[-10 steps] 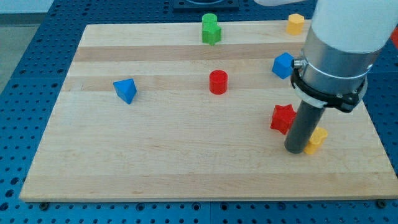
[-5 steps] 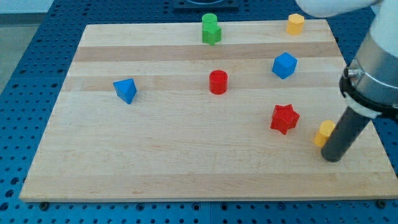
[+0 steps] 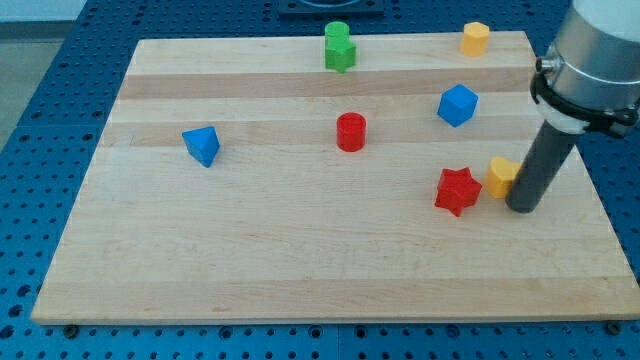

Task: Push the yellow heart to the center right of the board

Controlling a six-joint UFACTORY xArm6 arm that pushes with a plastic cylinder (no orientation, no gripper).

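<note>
Camera view frames a wooden surface (image 3: 300, 250) on which my tip (image 3: 521, 208) is seen pressed against the right side of the yellow heart (image 3: 502, 176), toward the view's right, about mid-height. No hand is carried by the rod, so no state can be told. A red star (image 3: 457, 190) lies just left of the heart. A blue cube (image 3: 457, 105), red cylinder (image 3: 351, 132), blue pyramid-like block (image 3: 202, 146), green block (image 3: 339, 47) and yellow hexagonal block (image 3: 475, 38) are spread elsewhere.
</note>
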